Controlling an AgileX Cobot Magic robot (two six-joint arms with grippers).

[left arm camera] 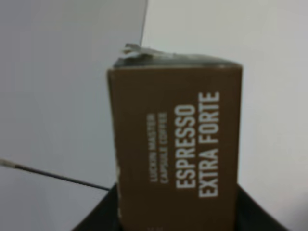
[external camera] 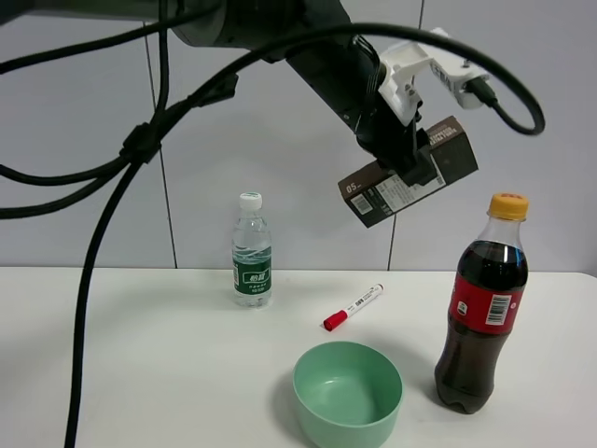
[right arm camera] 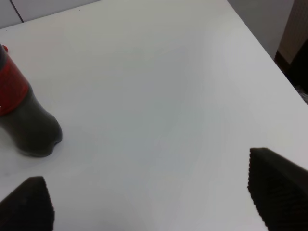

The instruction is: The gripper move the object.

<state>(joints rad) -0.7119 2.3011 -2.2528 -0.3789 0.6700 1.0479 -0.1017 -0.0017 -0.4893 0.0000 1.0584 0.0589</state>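
Left pincer (external camera: 410,166) is clamped on the carton (external camera: 381,194), roughly mid-length, across its narrow faces. Carton is tilted, in the air well above the tabletop (external camera: 140,355), over the right half toward the back edge, touched only by the jaws. Likely light, stiff cardboard, but crushable. One end flap looks ragged in the left wrist view, so hold mid-body, not the ends. Right pincer (right arm camera: 154,197) is wide and empty, low over bare tabletop near the cola bottle (external camera: 480,308).

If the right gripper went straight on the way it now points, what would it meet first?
Most likely the bare white tabletop: the open right gripper aims at it, with the red-labelled dark cola bottle off to one side. Depth is unclear.
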